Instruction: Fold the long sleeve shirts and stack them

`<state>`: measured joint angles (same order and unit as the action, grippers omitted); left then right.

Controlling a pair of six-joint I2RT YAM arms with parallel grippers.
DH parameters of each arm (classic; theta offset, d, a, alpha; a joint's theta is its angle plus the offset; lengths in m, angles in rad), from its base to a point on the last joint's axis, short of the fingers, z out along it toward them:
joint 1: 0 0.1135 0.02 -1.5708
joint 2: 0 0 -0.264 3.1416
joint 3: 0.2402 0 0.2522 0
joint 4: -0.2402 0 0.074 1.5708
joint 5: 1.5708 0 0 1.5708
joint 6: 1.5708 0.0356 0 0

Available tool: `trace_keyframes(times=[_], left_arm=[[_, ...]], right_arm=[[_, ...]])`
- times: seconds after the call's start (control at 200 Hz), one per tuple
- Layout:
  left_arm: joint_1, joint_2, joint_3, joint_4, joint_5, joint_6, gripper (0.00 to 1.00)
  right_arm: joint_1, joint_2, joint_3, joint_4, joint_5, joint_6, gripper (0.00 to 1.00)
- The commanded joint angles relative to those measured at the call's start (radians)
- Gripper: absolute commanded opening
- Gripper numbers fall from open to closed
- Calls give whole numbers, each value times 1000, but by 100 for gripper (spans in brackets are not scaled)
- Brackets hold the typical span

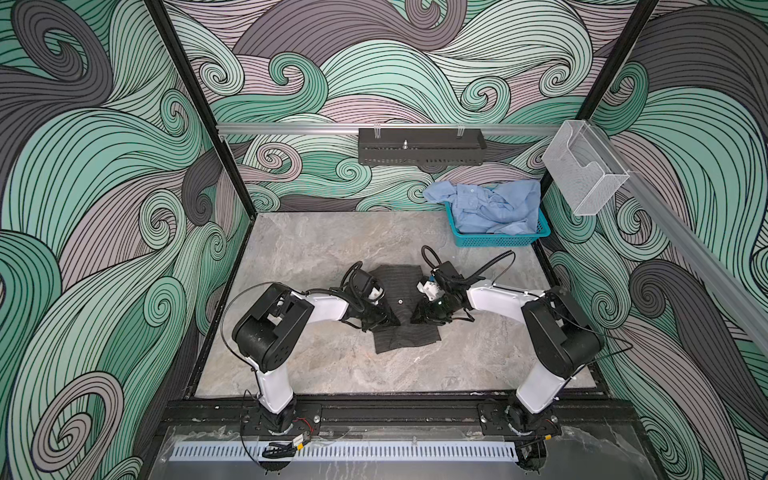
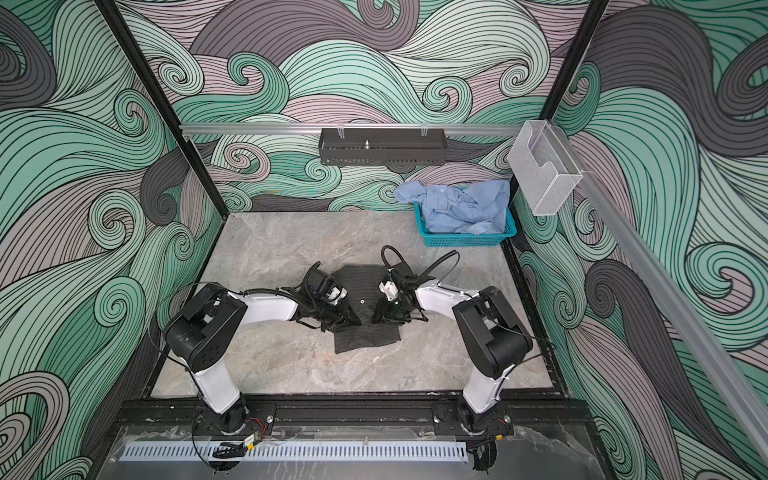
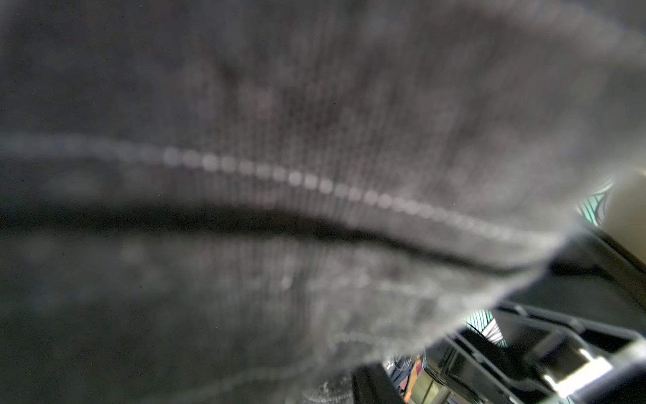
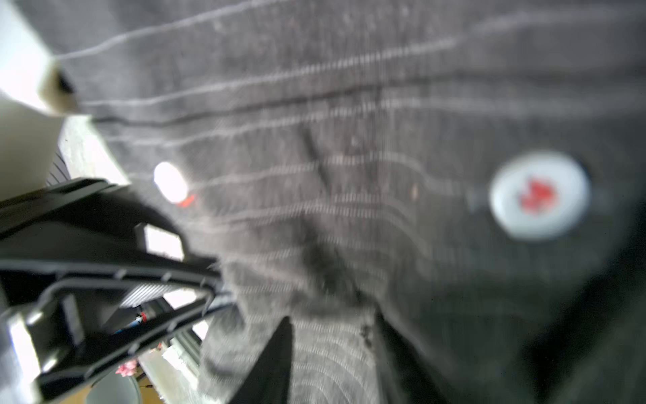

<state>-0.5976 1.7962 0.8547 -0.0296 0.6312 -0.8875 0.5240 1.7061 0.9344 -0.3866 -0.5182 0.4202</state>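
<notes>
My left gripper (image 1: 376, 320) and right gripper (image 1: 428, 316) both sit on the dark pinstriped shirt (image 1: 401, 286) between them; can't tell if either's pinching.

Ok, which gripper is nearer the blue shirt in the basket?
Right. The right gripper is on the dark shirt, on its side facing the blue shirt; the left gripper on the opposite side.

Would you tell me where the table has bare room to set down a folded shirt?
The table is bare far left, beyond the dark shirt, and along the near edge. Crowded: the middle, where the left end effector and right end effector are over it, and the far right corner, with the basket.
</notes>
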Motion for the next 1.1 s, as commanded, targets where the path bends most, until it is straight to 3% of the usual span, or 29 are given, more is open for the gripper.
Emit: trace_keyframes(times=[0.0,0.145,0.345,0.51,0.786,0.936,1.096], left_arm=[[5,81,-32,-70,-80,26,37],[7,48,-4,-129,-120,49,49],[34,-39,-6,-243,-204,87,59],[80,-41,-21,-296,-225,127,60],[141,-7,-36,-343,-249,201,60],[147,-40,-36,-329,-215,229,60],[146,-185,30,-327,-130,248,62]], right_arm=[[33,-85,0,-56,-10,14,47],[111,-85,32,2,-66,75,47],[108,16,9,83,-64,97,38],[55,77,-30,46,12,46,34],[-43,52,-82,-87,157,-77,31],[-38,17,-65,-97,111,-96,31],[-4,-63,-10,-119,60,-80,36]])
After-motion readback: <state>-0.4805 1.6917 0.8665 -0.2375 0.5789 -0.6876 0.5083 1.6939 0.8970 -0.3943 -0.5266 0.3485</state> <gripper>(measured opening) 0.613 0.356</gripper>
